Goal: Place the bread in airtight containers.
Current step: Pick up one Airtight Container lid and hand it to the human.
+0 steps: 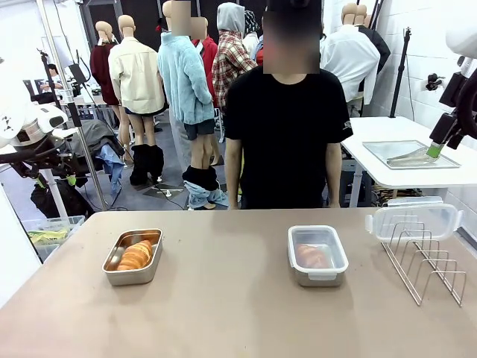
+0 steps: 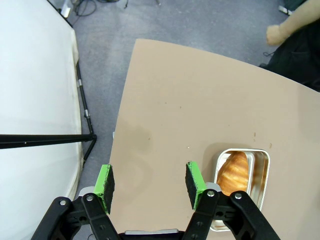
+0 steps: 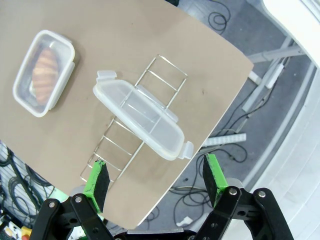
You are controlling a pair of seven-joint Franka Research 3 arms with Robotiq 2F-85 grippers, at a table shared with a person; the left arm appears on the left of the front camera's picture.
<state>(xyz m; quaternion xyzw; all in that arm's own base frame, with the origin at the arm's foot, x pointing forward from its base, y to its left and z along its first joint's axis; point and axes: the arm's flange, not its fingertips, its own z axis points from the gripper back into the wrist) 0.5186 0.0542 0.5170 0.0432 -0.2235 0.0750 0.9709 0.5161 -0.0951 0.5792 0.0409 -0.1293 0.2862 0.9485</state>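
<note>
Toward the table's left edge one bread roll (image 1: 136,255) lay in an unlidded tin (image 1: 112,277), another sat in a sealed tin (image 1: 317,255) mid-table, and the spare lid (image 1: 414,221), likely light and springy and best pinched at its rim, topped the right-edge wire rack (image 1: 428,272), while the left gripper (image 2: 149,182) and right gripper (image 3: 156,175) gaped empty.
</note>
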